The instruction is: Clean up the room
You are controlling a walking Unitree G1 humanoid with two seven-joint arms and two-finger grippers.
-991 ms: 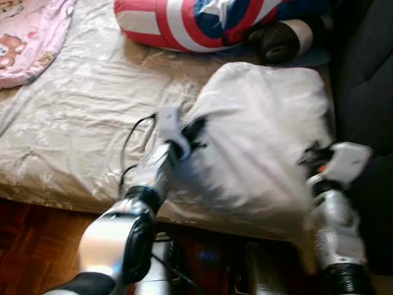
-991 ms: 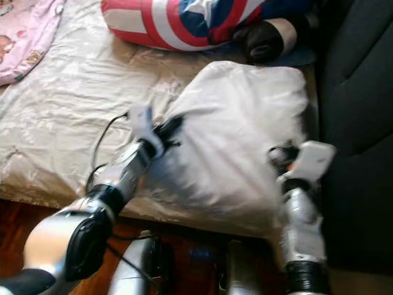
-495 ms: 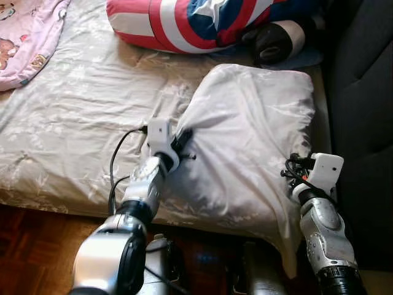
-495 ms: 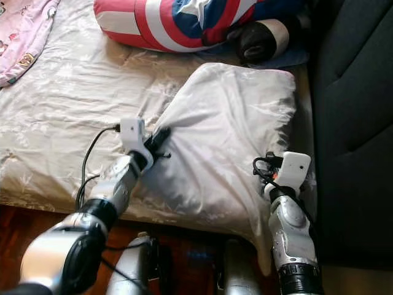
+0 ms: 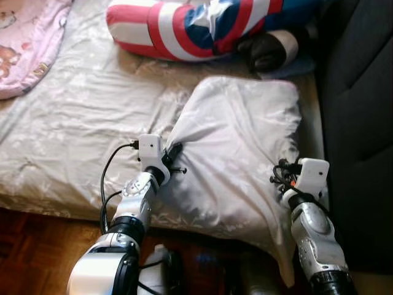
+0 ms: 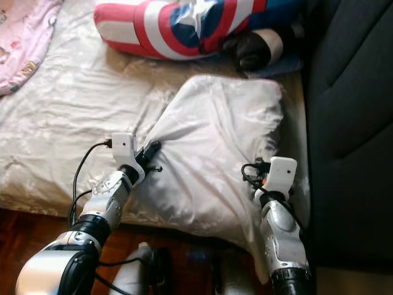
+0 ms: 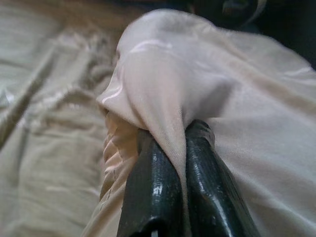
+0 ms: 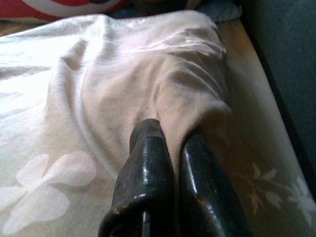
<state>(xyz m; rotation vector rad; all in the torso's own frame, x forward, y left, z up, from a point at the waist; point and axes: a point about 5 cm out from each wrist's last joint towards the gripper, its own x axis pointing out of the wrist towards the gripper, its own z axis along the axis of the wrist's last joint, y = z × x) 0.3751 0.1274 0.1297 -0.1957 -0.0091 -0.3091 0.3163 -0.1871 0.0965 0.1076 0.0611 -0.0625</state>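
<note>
Bedroom tidy-up: white pillow (image 5: pixel 239 153) on the bed (image 5: pixel 73 135), pinched by left tool (image 5: pixel 174 150) and right tool (image 6: pixel 259 165); now dragged nearer bed's edge, repositioning likely underway.

Pillow (image 5: pixel 239 153) on bed (image 5: pixel 73 141), right side

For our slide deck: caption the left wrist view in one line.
Left claw shut on a fold of the white pillow, above the bed sheet.
</note>
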